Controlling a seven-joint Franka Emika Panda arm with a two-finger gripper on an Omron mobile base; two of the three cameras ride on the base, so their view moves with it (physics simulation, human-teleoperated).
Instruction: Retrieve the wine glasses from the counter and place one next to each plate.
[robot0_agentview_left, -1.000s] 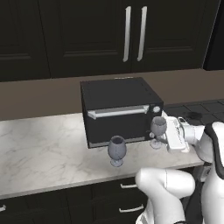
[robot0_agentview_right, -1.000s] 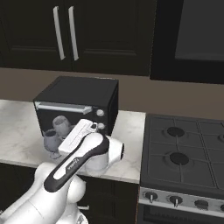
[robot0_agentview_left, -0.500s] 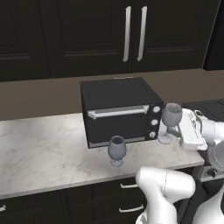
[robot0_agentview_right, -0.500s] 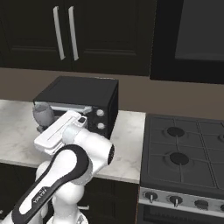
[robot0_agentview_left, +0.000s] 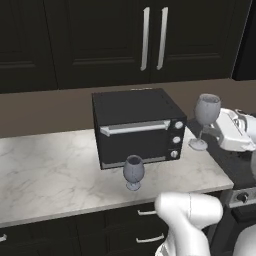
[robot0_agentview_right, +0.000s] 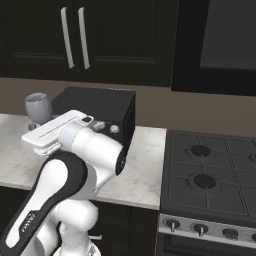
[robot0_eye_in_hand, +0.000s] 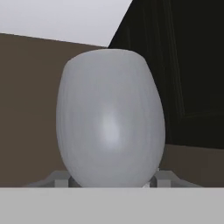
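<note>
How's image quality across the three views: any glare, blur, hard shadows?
Left base view: soft even light, faint shadow under the counter glass; held wine glass sharp. Right base view: dull sheen on the dark panel above the stove, no blur. Hand view: the glass bowl looms close, with a soft highlight and crisp edges.

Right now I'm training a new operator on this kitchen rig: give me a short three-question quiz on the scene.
1. True or false: the lifted wine glass is held upright.
2. Where does the other wine glass stand? A) on the toaster oven B) on the counter in front of it C) on the stove
3. Fill in: the gripper is shut on the lifted glass's ____.

Key: 1 true; 2 B; 3 bowl.
</note>
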